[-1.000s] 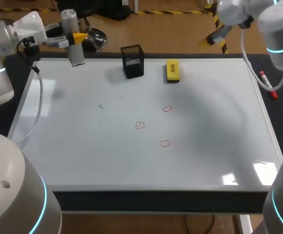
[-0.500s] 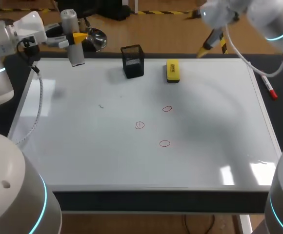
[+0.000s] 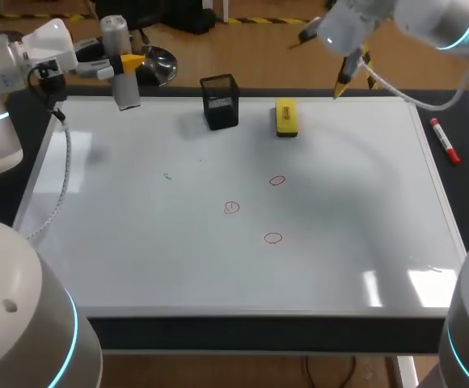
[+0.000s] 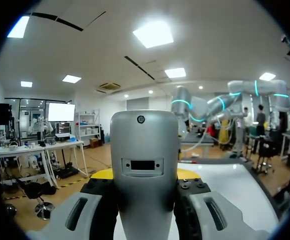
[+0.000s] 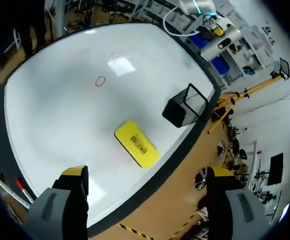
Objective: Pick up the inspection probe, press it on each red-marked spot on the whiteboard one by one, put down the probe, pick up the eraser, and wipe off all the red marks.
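Note:
The grey cylindrical inspection probe [image 3: 121, 73] hangs upright over the whiteboard's [image 3: 137, 259] far left corner, and my left gripper [image 3: 128, 61] is shut on it. Seen from the left wrist, the probe [image 4: 144, 165] fills the gap between the fingers. Three small red circles [image 3: 277, 180] [image 3: 231, 208] [image 3: 273, 238] lie mid-board. The yellow eraser [image 3: 286, 117] rests flat near the far edge. My right gripper [image 3: 329, 58] is open in the air above the far edge, right of the eraser. In its wrist view the gripper [image 5: 147, 175] has the eraser [image 5: 137, 143] below and ahead of it.
A black mesh holder [image 3: 220, 102] stands left of the eraser, also in the right wrist view as the holder [image 5: 185, 106]. A red marker pen [image 3: 444, 141] lies off the board's right edge.
My right arm has swung left along the far edge, toward the eraser, and turned its gripper downward. The left arm and the probe have not moved.

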Action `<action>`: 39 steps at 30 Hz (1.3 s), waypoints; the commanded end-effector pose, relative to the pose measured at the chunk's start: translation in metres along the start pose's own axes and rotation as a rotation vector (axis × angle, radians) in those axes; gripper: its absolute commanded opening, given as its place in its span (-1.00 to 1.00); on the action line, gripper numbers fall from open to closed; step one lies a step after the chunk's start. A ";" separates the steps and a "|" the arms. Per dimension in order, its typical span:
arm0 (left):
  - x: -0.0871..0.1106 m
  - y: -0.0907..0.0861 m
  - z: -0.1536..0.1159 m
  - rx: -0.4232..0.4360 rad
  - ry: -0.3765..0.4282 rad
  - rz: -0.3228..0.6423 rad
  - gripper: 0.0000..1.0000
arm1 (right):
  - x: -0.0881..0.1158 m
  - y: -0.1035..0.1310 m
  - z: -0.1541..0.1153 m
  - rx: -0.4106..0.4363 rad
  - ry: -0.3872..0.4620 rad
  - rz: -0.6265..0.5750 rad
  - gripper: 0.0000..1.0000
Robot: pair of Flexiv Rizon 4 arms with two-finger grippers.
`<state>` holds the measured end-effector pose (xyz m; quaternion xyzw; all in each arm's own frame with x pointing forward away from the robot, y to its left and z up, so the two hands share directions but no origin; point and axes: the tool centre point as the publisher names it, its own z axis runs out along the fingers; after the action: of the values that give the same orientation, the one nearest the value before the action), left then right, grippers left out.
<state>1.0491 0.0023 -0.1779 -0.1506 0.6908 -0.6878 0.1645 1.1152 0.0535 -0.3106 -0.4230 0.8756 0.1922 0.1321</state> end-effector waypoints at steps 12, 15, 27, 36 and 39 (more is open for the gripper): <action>0.000 0.000 0.000 0.003 -0.001 0.002 -1.00 | -0.003 0.002 0.033 0.096 0.634 -0.892 1.00; 0.000 0.000 0.000 0.003 -0.001 0.002 -1.00 | -0.002 0.005 0.041 0.082 0.635 -0.915 1.00; 0.000 0.000 0.000 0.003 -0.001 0.002 -1.00 | 0.003 0.001 0.064 0.051 0.660 -0.917 1.00; 0.000 0.000 0.000 0.003 -0.001 0.002 -1.00 | -0.002 -0.003 0.081 0.018 0.651 -0.780 1.00; 0.000 0.000 0.000 0.003 -0.001 0.002 -1.00 | -0.003 -0.003 0.087 0.013 0.654 -0.743 1.00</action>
<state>1.0491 0.0024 -0.1778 -0.1506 0.6909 -0.6877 0.1644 1.1157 0.0858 -0.3818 -0.7495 0.6610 0.0112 -0.0350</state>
